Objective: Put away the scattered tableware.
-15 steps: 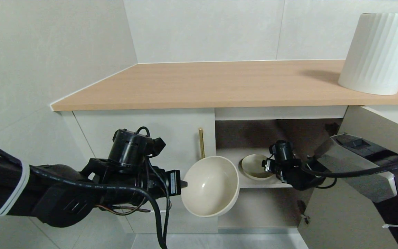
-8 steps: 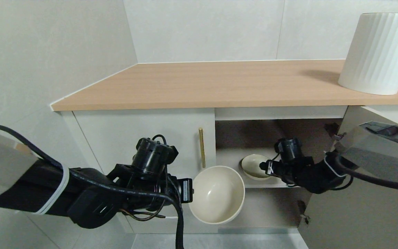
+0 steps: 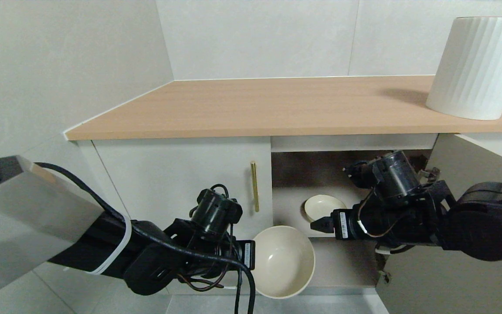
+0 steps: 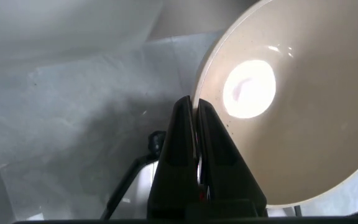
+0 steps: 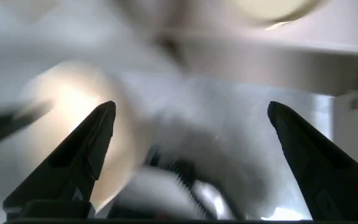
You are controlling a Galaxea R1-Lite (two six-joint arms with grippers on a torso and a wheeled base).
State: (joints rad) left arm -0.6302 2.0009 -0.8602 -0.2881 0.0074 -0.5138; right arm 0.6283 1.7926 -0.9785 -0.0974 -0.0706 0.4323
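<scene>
Head view: left pincer (image 3: 251, 257) is nearest, low in front of the left cabinet door. It's clamped on the left rim of the large cream bowl (image 3: 283, 261). Bowl is tilted, opening facing up toward the camera. Left wrist view agrees: fingers (image 4: 180, 143) pinched together on the rim.

Right pincer (image 3: 320, 224) is just up and right of the bowl, not touching it, at the front edge of the cabinet shelf (image 3: 286, 209). Right wrist view has its fingers spread wide, nothing between them.

Small cream dish (image 3: 324, 207) sits on that shelf just behind the right pincer. Left cabinet door (image 3: 181, 174) is closed, brass handle (image 3: 254, 186) upright. Beyond that, wooden worktop (image 3: 277, 104) with a white ribbed container (image 3: 477, 65) at far right.
</scene>
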